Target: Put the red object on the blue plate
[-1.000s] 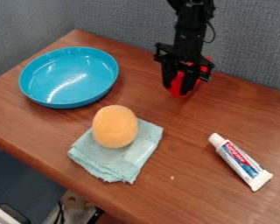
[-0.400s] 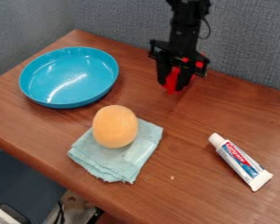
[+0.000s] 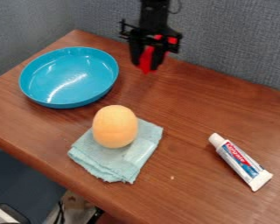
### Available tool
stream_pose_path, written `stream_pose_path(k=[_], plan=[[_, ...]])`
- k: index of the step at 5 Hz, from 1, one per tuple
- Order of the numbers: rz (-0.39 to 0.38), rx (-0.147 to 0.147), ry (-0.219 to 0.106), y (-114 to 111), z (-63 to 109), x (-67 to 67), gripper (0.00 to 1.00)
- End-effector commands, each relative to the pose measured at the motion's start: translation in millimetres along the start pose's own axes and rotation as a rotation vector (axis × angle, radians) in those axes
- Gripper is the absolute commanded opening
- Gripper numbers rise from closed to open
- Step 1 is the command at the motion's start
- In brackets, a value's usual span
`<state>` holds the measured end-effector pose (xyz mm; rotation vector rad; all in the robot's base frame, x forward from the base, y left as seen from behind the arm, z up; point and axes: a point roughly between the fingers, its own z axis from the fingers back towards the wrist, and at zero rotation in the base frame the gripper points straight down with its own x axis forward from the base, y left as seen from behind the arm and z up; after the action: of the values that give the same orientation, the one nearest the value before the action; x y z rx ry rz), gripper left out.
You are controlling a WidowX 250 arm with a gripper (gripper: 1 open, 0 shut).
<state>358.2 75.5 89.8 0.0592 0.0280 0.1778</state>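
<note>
The red object (image 3: 146,56) hangs upright in the air above the table's back edge, with my gripper (image 3: 149,54) shut on it, black fingers on either side. Its red middle and lower end show between the fingers, and red upper parts show through the gripper's frame. The blue plate (image 3: 38,83), a round turquoise dish with a raised rim, rests on the left part of the wooden table, to the left of and nearer the camera than the gripper. It holds nothing.
An orange ball (image 3: 115,126) sits on a folded pale teal cloth (image 3: 140,157) near the table's front middle. A white toothpaste tube (image 3: 241,161) lies at the front right. Grey wall stands behind the table (image 3: 213,105).
The gripper has carried the red object up off the table and to the left, toward the plate, with the wrist rolling a little. Nothing else has moved.
</note>
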Motion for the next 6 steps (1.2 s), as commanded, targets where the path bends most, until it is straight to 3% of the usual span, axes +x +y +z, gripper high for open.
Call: stream_pose_path(k=[1, 2, 3, 6], plan=[[0.104, 0.012, -0.09, 39.9, 36.8, -6.4, 0.0], [0.177, 0.013, -0.082, 66.7, 31.9, -8.2, 0.0], [0.211, 0.019, -0.068, 80.4, 23.3, -0.9, 0.0], [0.231, 0.05, -0.023, 87.6, -4.9, 13.0, 0.0]])
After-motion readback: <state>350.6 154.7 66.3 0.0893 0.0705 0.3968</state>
